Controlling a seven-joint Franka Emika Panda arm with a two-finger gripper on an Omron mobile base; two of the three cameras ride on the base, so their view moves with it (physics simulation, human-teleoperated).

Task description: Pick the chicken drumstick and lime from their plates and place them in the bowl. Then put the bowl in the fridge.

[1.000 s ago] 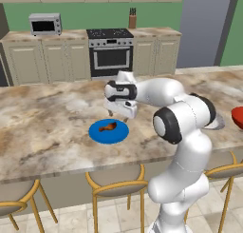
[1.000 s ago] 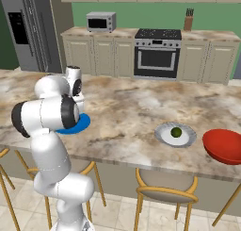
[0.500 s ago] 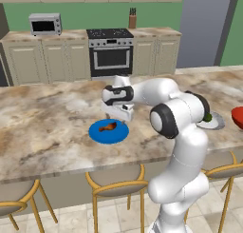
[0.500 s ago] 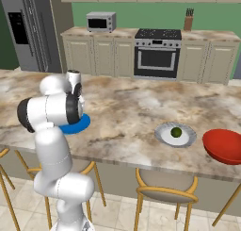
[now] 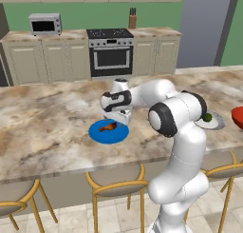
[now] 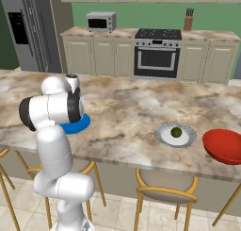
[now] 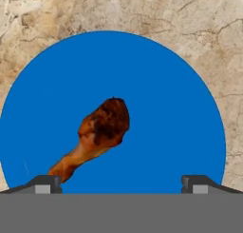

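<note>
While fingers point(image 7: 121, 183) gape apart, drumstick point(image 7: 97, 136) lies mid-plate point(image 7: 171, 108) (blue rim clear all round).

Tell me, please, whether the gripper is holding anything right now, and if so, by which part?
Nothing is held. The gripper hangs open above the blue plate, and the chicken drumstick lies on the plate, clear of both fingertips.
</note>
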